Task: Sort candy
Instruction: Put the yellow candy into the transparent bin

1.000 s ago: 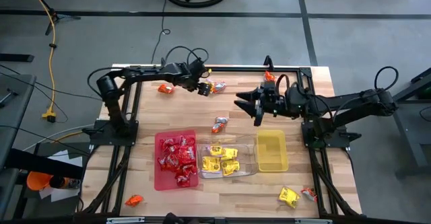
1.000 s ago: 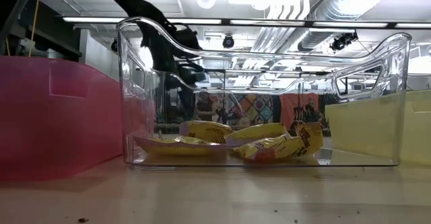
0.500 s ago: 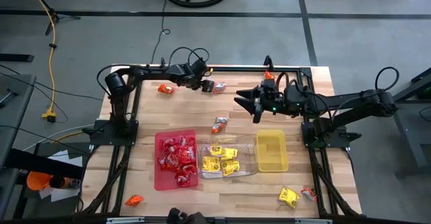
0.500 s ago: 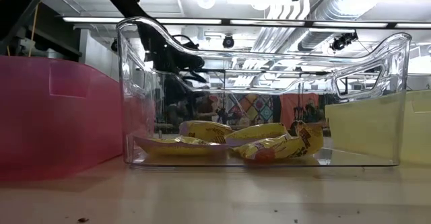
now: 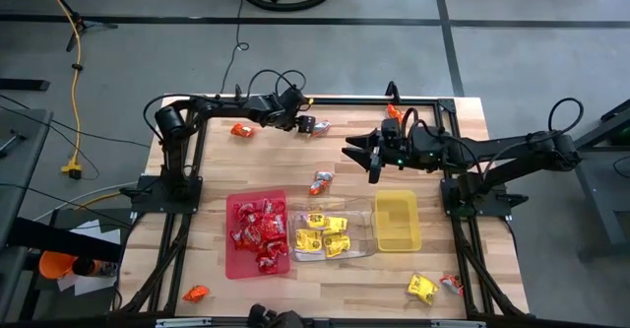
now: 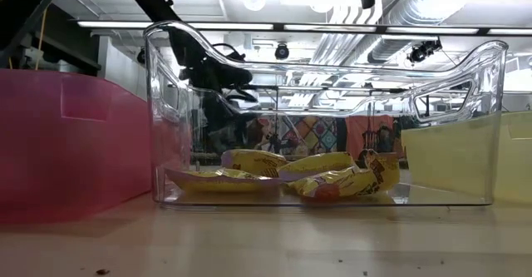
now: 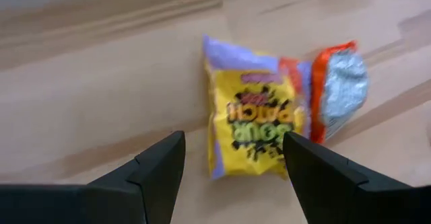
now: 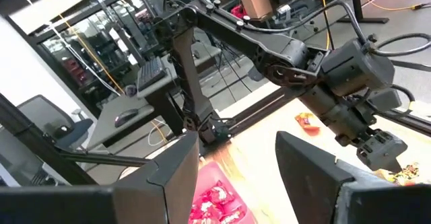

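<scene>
Left wrist view: "PATCH" readable on a yellow packet [image 7: 252, 123], silver-orange packet [image 7: 337, 89] touching it; left gripper [image 7: 232, 163] part open just short of both, near the table's [image 5: 472, 121] far edge. Right gripper [image 5: 372, 161] parted, holding nothing, above bare wood mid-table. More candy [image 5: 261, 234] in red tray [image 5: 232, 259], yellow in clear tray [image 5: 366, 249].

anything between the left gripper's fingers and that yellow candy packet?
Nothing. In the left wrist view only bare wooden table separates the open left gripper from the yellow candy packet, which lies flat ahead beside a silver-and-orange packet.
</scene>
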Robot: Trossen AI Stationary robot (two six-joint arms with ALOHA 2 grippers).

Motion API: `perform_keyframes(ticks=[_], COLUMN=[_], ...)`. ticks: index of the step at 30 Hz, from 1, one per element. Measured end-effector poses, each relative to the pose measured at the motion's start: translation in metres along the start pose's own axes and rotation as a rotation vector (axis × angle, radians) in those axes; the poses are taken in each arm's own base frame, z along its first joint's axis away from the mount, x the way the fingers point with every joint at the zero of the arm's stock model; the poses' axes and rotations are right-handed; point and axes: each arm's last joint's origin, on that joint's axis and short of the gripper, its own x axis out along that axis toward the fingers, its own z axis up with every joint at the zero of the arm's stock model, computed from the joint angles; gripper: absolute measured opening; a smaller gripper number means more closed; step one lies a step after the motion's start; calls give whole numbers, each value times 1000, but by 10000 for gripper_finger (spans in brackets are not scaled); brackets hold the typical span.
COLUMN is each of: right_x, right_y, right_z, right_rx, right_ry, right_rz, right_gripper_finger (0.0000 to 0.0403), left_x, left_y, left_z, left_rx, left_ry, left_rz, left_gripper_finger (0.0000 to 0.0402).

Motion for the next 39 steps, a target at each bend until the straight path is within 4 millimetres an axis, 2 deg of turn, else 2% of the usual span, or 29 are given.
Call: perform_keyframes(ticks=[7, 11, 14, 19, 20, 25, 31, 36, 39], right_x=[0, 0, 0, 0, 0, 0, 0, 0, -5], right_y=[0, 0, 0, 0, 0, 1, 0, 0, 1], right_z=[0, 0, 0, 0, -1, -1, -1, -1, 2], right_rx=[-1, -1, -1, 6, 6, 4, -11, -75, -106], right_ry=[2, 2, 2, 3, 4, 8, 9, 9, -3], right_rz=[-1, -2, -2, -1, 0, 0, -1, -1, 5], right_gripper_finger=[193, 193, 193, 193, 193, 193, 193, 193, 193], left_x=[7, 8, 8, 6, 1, -48, -138, -206, -233], left_y=[9, 10, 10, 9, 8, 4, -2, -13, -26], left_z=[-12, -13, -13, -13, -11, 8, 20, 6, -14], left_rx=[-79, -75, -72, -35, -18, 65, 206, 339, 391], left_ry=[10, 4, 2, 25, 26, -72, -297, -462, -487], left_rz=[10, 7, 11, -37, -59, -152, -264, -388, -485], left_gripper_finger=[235, 210, 163, 29, 15, 6, 1, 1, 0])
